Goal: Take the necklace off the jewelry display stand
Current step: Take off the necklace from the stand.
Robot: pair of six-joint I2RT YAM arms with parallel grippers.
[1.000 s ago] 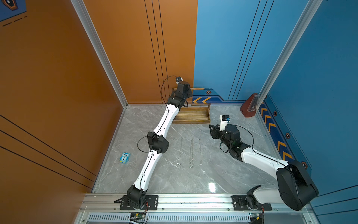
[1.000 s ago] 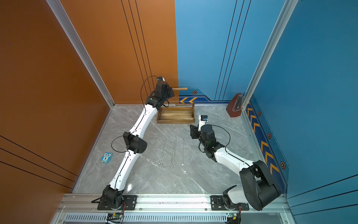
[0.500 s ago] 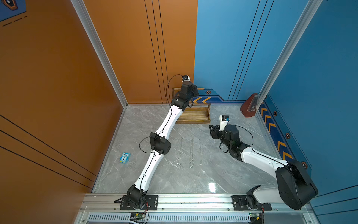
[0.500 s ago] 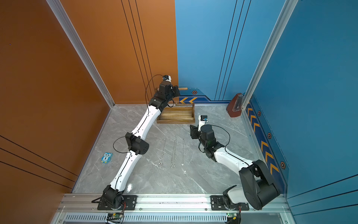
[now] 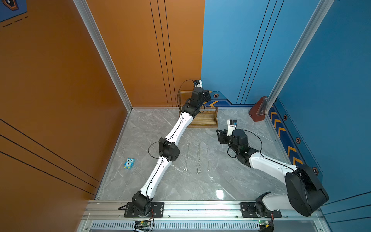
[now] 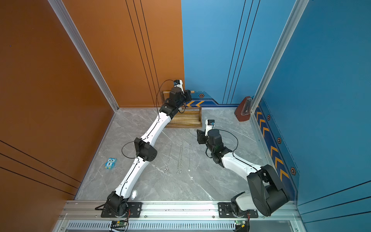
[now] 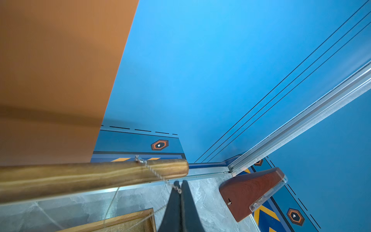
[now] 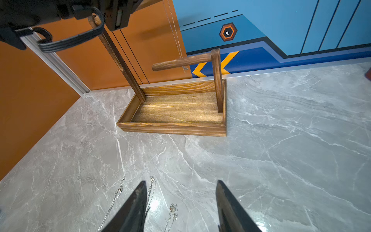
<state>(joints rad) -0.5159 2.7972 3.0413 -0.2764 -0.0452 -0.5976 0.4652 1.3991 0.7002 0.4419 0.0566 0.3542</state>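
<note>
Left wrist view has the good stuff: the necklace (image 7: 149, 169) is looped over the long crossbar (image 7: 90, 176) of the jewelry display stand (image 7: 124, 218), just short of the bar's free end. The left gripper (image 7: 180, 183) is pinched tight on the chain right below the bar. So it's on the stand, not off yet.

My take: drag the loop along the bar toward that free end with a touch of lift, keep the pull in line with the bar, and don't yank, or the fine chain could slip out of the pinch.

Right wrist view adds what that one can't: the rest of the chain hangs down to about the short bar (image 8: 180, 62), where it might snag. It also shows the right gripper (image 8: 180, 181), jaws apart and holding nothing, above the table (image 8: 281, 140).

Both top views show three other chains (image 5: 197, 158) laid out on the table, but the hung necklace is too thin to make out there.
</note>
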